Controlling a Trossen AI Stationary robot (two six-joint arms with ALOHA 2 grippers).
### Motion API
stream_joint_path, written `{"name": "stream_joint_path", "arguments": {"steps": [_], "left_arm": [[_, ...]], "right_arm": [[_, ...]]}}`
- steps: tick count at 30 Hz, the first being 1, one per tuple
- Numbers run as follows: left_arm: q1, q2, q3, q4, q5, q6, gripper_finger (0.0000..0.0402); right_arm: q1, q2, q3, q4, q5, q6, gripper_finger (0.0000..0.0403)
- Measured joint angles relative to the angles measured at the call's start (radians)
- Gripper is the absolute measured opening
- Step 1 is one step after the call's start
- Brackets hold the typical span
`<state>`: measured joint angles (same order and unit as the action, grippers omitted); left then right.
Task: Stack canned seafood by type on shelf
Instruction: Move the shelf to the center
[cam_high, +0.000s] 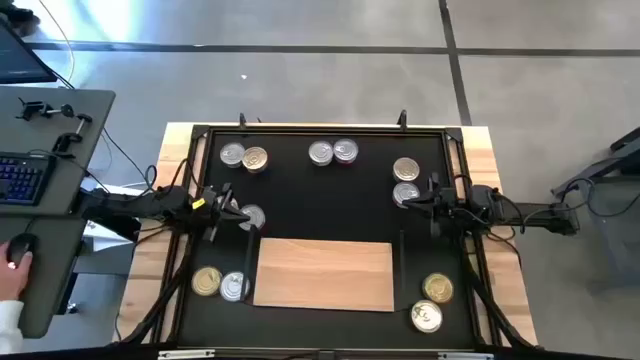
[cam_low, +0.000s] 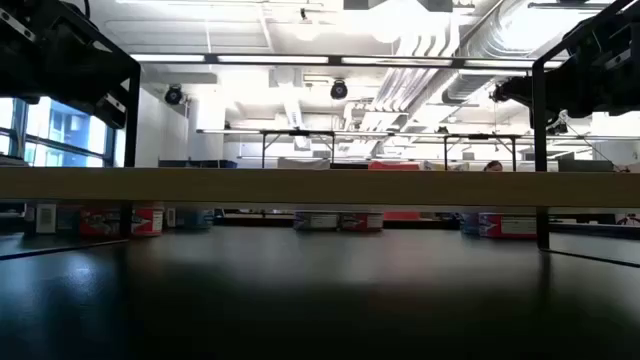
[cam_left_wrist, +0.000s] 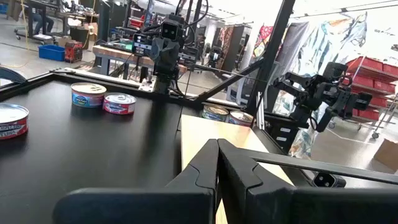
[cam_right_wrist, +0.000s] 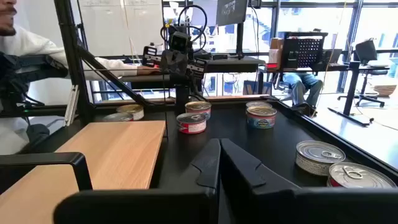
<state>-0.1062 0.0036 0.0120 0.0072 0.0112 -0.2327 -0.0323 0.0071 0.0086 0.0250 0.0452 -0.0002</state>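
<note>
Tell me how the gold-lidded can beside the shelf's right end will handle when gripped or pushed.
The gold-lidded can looks rigid metal, so it probably won't deform. Lying flat and squat on the black mat, it should slide rather than tip or roll. Its smooth wall may slip between fingers.

This is a robotics lab set inside a large open industrial workspace. In the low view, exposed ducts and strip lights run across the white ceiling at the top of the frame, with rows of work tables in the middle distance. The overhead view shows a bare grey concrete floor filling the top, and at the left edge a desk with a backlit keyboard and a hand on a mouse. The right wrist view shows office chairs at upper right and big windows behind.
</note>
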Motion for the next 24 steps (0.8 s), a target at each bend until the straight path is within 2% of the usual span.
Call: {"name": "stream_joint_path", "arguments": {"steps": [24], "left_arm": [[0.023,0.000,0.000,0.000,0.001,0.000,0.0000]], "right_arm": [[0.000,0.000,0.000,0.000,0.003,0.000,0.0002]]}}
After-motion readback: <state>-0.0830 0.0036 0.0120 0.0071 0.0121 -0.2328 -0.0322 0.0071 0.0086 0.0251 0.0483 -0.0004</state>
